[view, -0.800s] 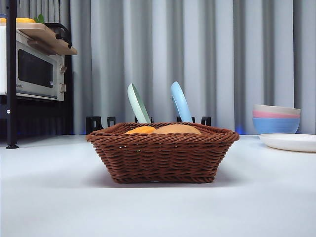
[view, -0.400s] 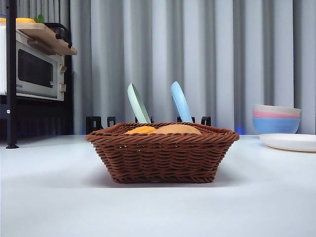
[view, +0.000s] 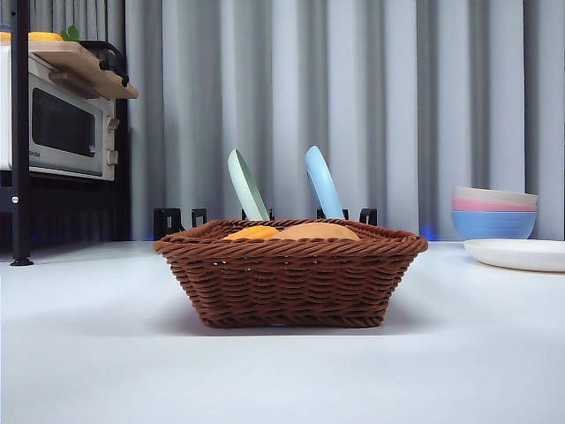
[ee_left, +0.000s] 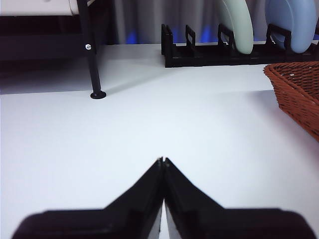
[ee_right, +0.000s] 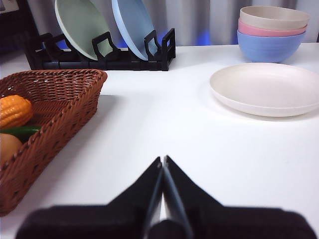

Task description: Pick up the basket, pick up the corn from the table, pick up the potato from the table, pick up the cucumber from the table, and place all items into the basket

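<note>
Task judged all but complete. Dark brown woven wicker basket (view: 291,274) rested on the plain white tabletop (view: 97,353), well in from its edges. Inside it lay the ribbed orange-yellow plastic corn cob (ee_right: 14,110), the dark green glossy cucumber (ee_right: 20,132) and the smooth tan potato (ee_right: 8,148). Nothing of the task left loose on the surface, as far as seen. Left gripper (ee_left: 163,160) pressed together, empty, above bare table beside the basket. Right gripper (ee_right: 163,159) likewise closed on nothing, near the basket's other side.
</note>
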